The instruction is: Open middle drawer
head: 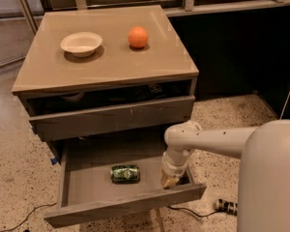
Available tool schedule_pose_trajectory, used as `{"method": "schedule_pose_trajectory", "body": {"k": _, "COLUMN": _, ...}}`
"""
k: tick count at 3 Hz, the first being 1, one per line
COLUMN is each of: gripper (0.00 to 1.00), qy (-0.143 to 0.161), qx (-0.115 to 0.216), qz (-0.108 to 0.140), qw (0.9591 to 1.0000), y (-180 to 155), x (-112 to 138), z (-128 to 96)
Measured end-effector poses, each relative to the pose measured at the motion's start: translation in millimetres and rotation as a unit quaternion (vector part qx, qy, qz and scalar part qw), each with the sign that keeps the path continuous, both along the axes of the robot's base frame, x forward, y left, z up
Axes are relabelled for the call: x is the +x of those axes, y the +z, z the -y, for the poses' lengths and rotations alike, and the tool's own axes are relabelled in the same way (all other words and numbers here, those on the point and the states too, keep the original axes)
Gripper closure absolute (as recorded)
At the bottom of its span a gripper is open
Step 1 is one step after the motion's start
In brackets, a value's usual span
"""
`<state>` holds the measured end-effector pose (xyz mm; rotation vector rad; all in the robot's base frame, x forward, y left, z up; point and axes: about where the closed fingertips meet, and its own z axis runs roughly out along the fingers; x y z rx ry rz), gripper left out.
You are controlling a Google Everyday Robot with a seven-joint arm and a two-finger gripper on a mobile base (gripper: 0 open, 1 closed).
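The middle drawer (125, 204) is pulled far out of the grey-brown cabinet, its plain front panel low in the camera view. My gripper (170, 180) reaches down into the drawer at its right end, just behind the front panel and touching its inner side. A green can (125, 173) lies on the drawer floor, left of the gripper. Above it, the larger drawer front with a small white scratch (131, 111) stands slightly out, with a dark gap over it.
A white bowl (81, 43) and an orange (138, 36) sit on the cabinet top (106, 66). A plug and cable (225, 206) lie on the speckled floor at the right. A dark wall runs behind on the right.
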<state>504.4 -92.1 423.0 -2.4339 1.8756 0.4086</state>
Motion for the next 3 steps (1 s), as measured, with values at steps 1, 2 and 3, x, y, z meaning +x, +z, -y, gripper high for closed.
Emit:
{"method": "schedule_pose_trajectory", "body": {"k": 1, "gripper": 1.0, "qy": 0.001, "qx": -0.013, "qz": -0.047, "qw": 0.9988, "y": 3.0, "x": -16.4, "z": 7.5}}
{"method": "schedule_pose_trajectory", "body": {"k": 2, "gripper": 0.74, "qy": 0.001, "qx": -0.015, "qz": -0.053, "qw": 0.9985, "y": 3.4, "x": -16.8, "z": 8.1}}
{"method": "schedule_pose_trajectory", "body": {"k": 3, "gripper": 0.51, "qy": 0.001, "qx": -0.015, "qz": -0.053, "qw": 0.9985, "y": 3.4, "x": -16.9, "z": 8.1}}
